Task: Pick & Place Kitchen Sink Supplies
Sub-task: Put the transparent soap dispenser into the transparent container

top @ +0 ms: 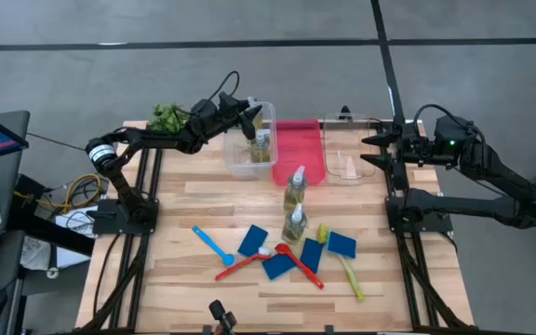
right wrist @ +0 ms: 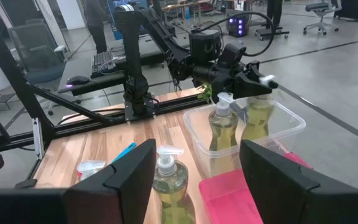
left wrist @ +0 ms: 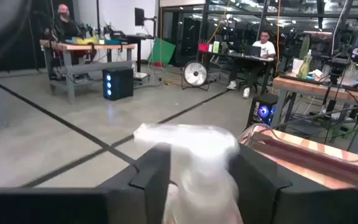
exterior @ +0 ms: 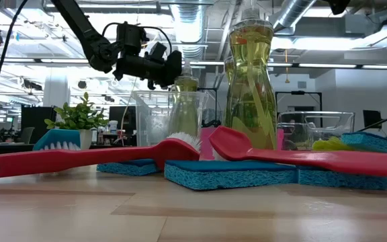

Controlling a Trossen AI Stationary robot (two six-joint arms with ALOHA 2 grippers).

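My left gripper reaches level over the left clear bin and is shut on a clear bottle of yellow-green liquid that stands inside it. A second bottle stands beside it in the bin. Two more bottles stand on the table's middle. Blue sponges and blue, red and yellow-green brushes lie near the front. My right gripper waits open at the right, holding nothing. My left gripper has the bottle's white pump top between its two fingers, one on each side. The fingers come in level from the table's left. The bottle stays upright inside the clear bin; whether its base rests on the bin's floor is hidden.
A red bin and another clear bin stand to the right of the first, along the far edge. A small green plant sits at the far left corner. Bare wood lies left of the brushes and along the front edge.
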